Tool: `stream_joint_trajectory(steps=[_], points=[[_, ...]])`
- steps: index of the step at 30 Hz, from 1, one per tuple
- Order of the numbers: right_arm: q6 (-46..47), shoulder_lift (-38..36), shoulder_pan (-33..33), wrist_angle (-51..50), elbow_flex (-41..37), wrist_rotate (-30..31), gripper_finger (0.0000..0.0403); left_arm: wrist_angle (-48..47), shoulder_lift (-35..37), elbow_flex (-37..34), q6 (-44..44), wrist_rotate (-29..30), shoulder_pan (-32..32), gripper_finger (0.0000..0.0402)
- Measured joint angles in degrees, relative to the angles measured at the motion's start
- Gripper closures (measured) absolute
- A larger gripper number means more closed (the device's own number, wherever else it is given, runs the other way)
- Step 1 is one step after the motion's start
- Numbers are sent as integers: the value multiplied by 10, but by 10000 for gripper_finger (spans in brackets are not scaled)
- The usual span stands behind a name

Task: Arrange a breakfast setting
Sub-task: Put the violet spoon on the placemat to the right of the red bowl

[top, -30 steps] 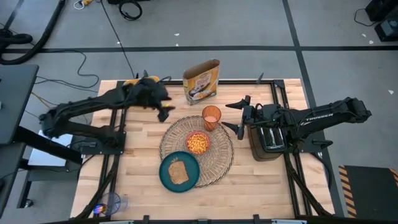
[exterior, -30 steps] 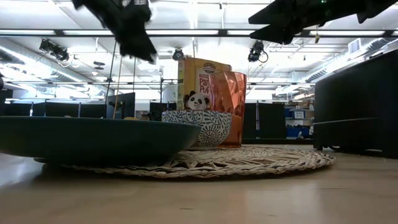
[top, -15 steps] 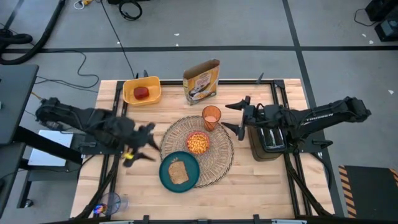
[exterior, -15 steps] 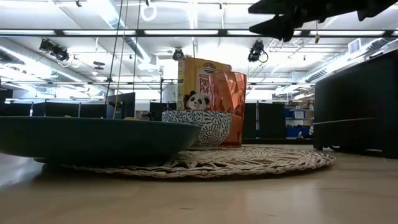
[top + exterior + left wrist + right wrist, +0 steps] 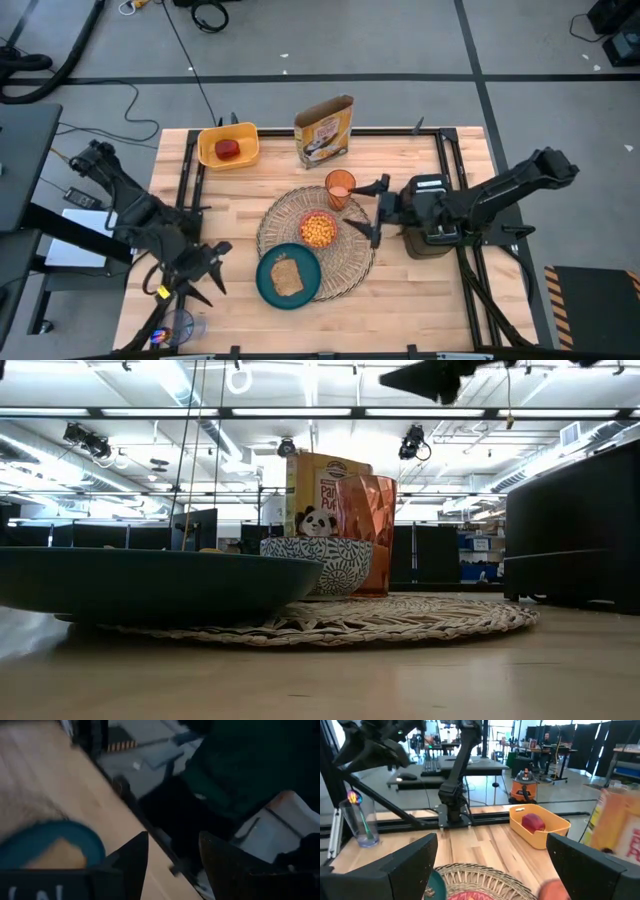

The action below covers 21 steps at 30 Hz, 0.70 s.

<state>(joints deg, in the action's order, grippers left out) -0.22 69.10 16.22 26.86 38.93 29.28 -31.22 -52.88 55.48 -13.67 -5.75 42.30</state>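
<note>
From my overhead feed the woven placemat (image 5: 316, 241) sits mid-table. The little bowl of orange cereal (image 5: 318, 230) is on it near the centre, and the orange cup (image 5: 340, 188) stands at its far edge. The teal plate (image 5: 288, 276) with a slice of toast (image 5: 287, 277) hangs over the mat's near-left edge, part on the mat and part on bare wood. From table level the plate (image 5: 150, 585) fills the left side, with the patterned bowl (image 5: 315, 563) behind it and the cup (image 5: 366, 532) behind that.

The apple (image 5: 230, 149) is off in the yellow bin (image 5: 228, 145) at the far-left corner, well apart from the mat; my right wrist cam catches it there too (image 5: 534, 822). The cereal box (image 5: 325, 130) stands at the far edge behind the cup.

My right gripper (image 5: 376, 212) hovers over the mat's right rim, just beside the cup, fingers spread wide with nothing between them. The black toaster (image 5: 431, 214) is under that arm. My left gripper (image 5: 200, 272) is out at the near-left of the table, left of the plate, fingers apart and empty. There's a clear glass (image 5: 176, 327) at the near-left corner with something thin standing in it; I can't make out what.
</note>
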Motion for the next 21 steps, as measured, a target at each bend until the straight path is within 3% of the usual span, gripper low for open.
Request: stream_joint_trajectory(steps=[6,13,21], points=[[-32,71,7,-63,103,35,21,-43,-12,7,-237,13,57,219],[-62,112,-18,-85,159,39,21,-212,-63,59,-488,38,145,219],[-66,128,-41,-81,161,37,21,-292,-103,60,-625,43,200,219]])
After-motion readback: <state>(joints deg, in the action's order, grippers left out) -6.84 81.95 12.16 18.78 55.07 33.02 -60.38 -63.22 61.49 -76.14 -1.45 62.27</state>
